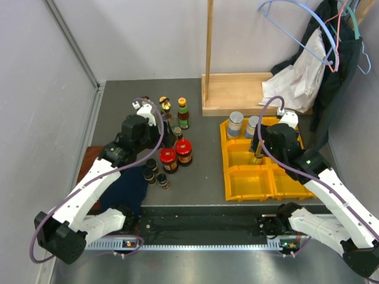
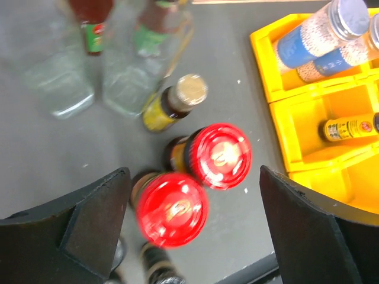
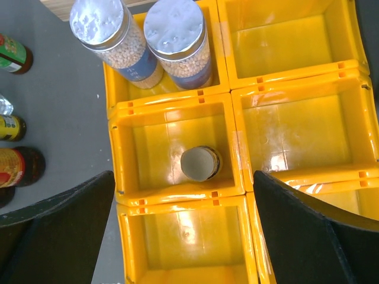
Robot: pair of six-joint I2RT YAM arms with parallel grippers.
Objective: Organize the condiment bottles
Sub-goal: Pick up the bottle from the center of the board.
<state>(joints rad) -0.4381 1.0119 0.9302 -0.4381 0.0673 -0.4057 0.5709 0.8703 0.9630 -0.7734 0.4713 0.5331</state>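
Yellow bin [image 3: 232,102]: bottle [image 3: 200,164] below right gripper [image 3: 183,180]

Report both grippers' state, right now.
Left gripper: open, holding nothing, above the red-lidded jars.
Right gripper: open, empty, over the yellow bin.

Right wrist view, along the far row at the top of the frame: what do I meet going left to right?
green-labelled bottle on the table → first silver-lidded jar → second silver-lidded jar, both in one compartment of the yellow bin → an empty compartment of the bin.
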